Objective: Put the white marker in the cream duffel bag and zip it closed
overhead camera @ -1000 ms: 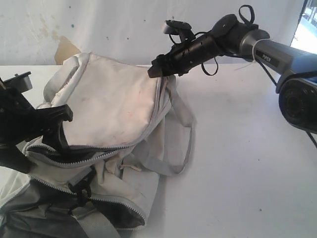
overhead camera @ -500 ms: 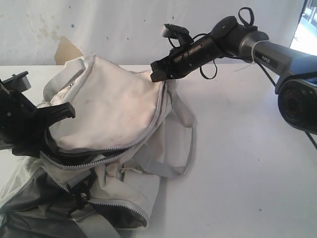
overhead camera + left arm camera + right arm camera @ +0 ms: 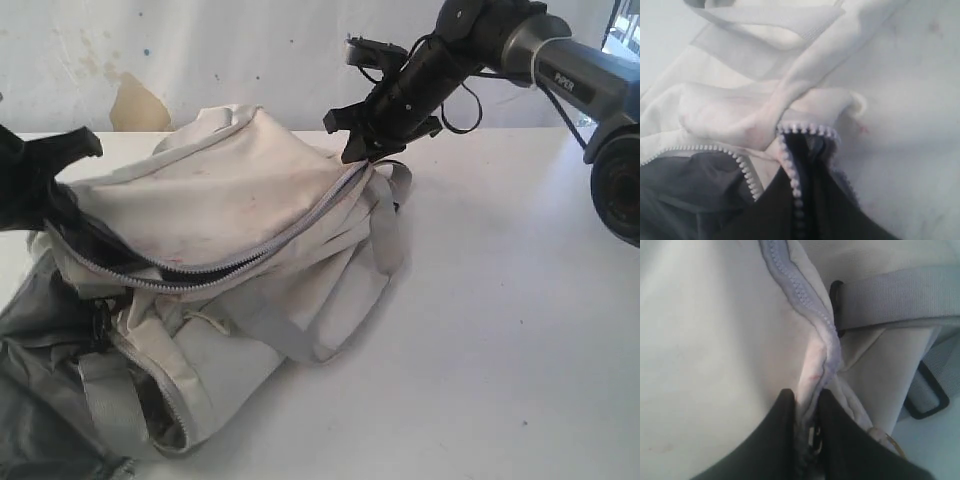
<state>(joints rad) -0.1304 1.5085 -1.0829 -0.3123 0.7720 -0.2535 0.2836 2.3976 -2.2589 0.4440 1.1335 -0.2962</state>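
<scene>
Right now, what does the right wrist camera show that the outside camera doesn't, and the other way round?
Only the right wrist view shows, up close, the right claw pinching the zipper seam. Only the exterior view shows the left claw holding up the other end, and the dark lining. Both show the cream duffel bag and a grey strap. Neither shows the white marker.

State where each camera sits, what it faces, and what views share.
Exterior: off the arms, facing the stained cream fabric duffel bag; left gripper and right gripper show.
Left wrist: left arm, close on the bag's open zipper edge; black fingers show.
Right wrist: right arm, close on its closed seam; black fingers pinch it.
All share the bag.
</scene>
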